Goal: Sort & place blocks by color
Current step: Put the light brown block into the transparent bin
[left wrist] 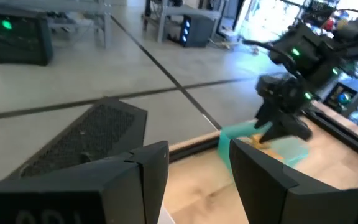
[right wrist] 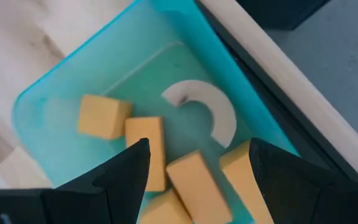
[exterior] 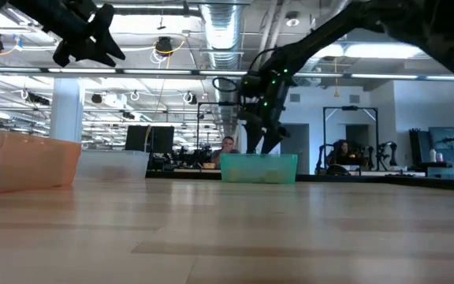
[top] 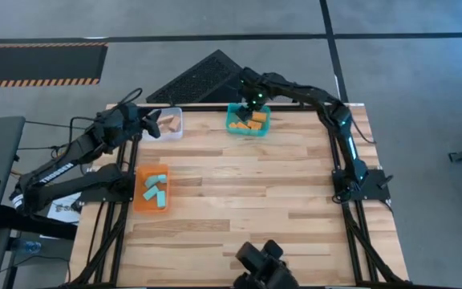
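Several orange blocks [right wrist: 104,116] lie on the floor of the teal bin [top: 233,128] at the table's far edge. My right gripper [right wrist: 197,163] hangs open just above them, pointing down, also seen in the high view [top: 252,107] and the low view [exterior: 262,130]. Teal blocks [top: 155,189] lie in the orange bin [top: 139,201] near the left edge. Tan wood blocks [top: 171,122] sit in the clear bin [top: 177,132] at the far left. My left gripper [top: 151,125] is open and empty, raised beside the clear bin [left wrist: 194,171].
A dark mesh panel [top: 195,80] lies on the floor beyond the far edge. A camera mount [top: 263,263] stands at the near edge. Bare wood [top: 247,185] spans the middle and right of the table. People [exterior: 228,147] sit in the room behind.
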{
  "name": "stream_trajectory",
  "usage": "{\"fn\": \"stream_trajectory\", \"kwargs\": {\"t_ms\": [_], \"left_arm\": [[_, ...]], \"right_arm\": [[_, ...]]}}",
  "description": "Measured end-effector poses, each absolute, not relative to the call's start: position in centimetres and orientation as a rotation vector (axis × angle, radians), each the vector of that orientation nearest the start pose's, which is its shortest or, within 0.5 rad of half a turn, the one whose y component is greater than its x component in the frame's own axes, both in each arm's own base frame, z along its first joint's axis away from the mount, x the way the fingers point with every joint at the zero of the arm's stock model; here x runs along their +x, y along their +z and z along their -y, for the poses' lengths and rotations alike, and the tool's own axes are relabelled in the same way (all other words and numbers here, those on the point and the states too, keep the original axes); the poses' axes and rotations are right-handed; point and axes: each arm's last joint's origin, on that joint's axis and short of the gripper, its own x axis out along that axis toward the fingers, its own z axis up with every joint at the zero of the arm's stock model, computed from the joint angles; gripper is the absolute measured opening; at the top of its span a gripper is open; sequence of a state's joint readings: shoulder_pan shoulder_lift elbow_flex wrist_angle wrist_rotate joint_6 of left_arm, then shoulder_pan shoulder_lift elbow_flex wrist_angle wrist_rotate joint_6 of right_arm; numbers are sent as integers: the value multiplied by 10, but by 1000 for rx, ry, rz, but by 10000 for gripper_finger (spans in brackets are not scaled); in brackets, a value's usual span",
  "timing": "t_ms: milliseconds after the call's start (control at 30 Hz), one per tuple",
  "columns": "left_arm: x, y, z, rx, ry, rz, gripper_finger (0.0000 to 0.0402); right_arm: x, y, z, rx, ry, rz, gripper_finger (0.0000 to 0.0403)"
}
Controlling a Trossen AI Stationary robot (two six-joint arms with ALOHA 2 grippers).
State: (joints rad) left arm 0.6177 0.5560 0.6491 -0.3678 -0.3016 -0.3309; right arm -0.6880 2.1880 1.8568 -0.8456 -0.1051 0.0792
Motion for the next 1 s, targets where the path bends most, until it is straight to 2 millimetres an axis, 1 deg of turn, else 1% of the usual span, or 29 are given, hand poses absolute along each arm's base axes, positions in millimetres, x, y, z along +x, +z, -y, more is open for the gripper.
{"fn": "stream_trajectory", "kwargs": {"t_ms": [233, 433, 567, 667, 767, 900, 1000], "left_arm": [[98, 297, -82, -377, 903, -148, 155], [98, 297, -82, -380, 898, -149, 155], [98, 297, -82, -381, 898, -149, 155], [98, 297, -82, -382, 898, -148, 155], [98, 297, -82, -383, 898, -148, 155], [98, 297, -82, -382, 899, -148, 155], [98, 297, -82, -382, 899, -150, 155]], "right_arm": [[367, 196, 308, 553, -605, -1172, 295], [372, 172, 317, 606, -595, -1242, 292], [377, 161, 318, 621, -580, -1280, 273], [380, 161, 316, 620, -557, -1279, 248], [381, 161, 317, 595, -574, -1270, 212], [380, 161, 319, 594, -576, -1266, 153], [380, 161, 319, 590, -572, -1266, 102]]}}
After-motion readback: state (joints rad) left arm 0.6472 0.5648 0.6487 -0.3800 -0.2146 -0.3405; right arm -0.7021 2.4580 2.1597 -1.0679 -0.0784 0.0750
